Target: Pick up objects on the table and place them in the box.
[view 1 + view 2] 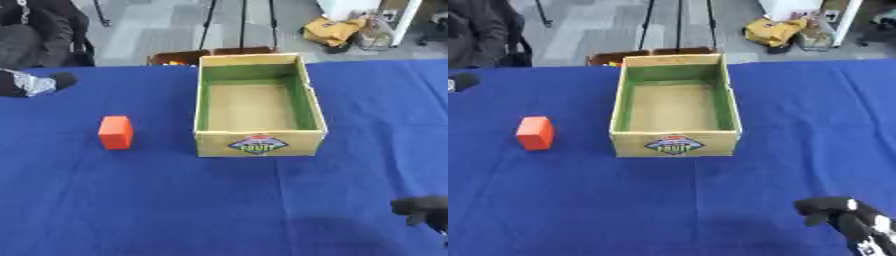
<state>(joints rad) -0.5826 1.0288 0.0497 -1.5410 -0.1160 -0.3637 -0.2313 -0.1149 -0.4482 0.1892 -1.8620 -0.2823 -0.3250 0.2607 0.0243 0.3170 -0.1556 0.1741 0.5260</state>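
Left hand: showed at the far left edge of the tabletop, black with a silvery patch.
Orange block (115,132): stood on the tabletop, left of the box and well apart from it, roughly level with the box's near end. Nothing touched it.
Tabletop (175,210): was covered in a blue cloth that ran across the whole width of both views; the near half carried only the cloth's folds and the right hand's shadow.
Box (260,143): sat at the middle of the tabletop, long side running from near to far. It was an open cardboard box with green inner walls and a tan floor, and nothing lay inside it. Its near outer wall carried a diamond-shaped label reading "FRUIT".
Right hand (846,217): showed at the near right corner, black with pale parts at the joints, well apart from both box and block, to the near right of the box. It held nothing. Its fingers looked bent inward, but whether they were fully curled could not be told.
Floor beyond the tabletop: grey, with tripod legs (241,25) behind the box and a yellow bag (334,30) at the far right.
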